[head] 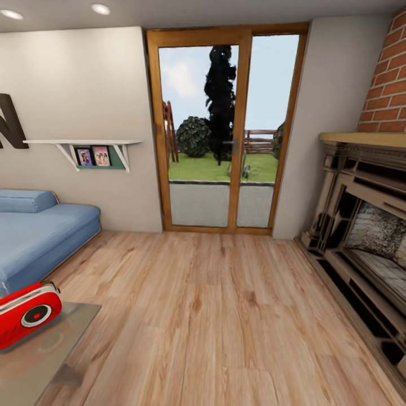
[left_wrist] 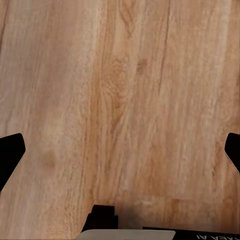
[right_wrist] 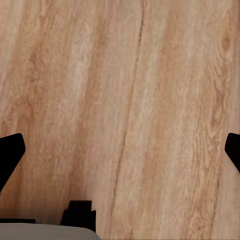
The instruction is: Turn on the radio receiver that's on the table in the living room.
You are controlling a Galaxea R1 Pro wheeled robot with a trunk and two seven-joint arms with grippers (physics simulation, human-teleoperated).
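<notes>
Standing upright near the table's [head: 67, 332] far corner, the radio [head: 27, 312] sits beside the sofa [head: 39, 231], while the left claw [left_wrist: 120, 152] and right claw [right_wrist: 120, 152] hang spread wide over bare floor [head: 225, 316], nothing between their fingers.

The radio receiver [head: 27, 312] is glossy red with a white edge band and a black round dial with a white ring and red centre, resting on a grey, reflective tabletop [head: 39, 355]. The floor [head: 225, 316] is light wood with streaky brown grain, the sofa [head: 39, 231] is blue, the wall [head: 84, 84] is pale beige, and the door frame [head: 155, 129] is warm orange-brown. The chimney [head: 389, 84] is red brick with pale mortar above a tan and dark brown fireplace [head: 361, 237], and both the left pincer [left_wrist: 120, 155] and the right pincer [right_wrist: 120, 155] show black fingertips over the grained floor.
</notes>
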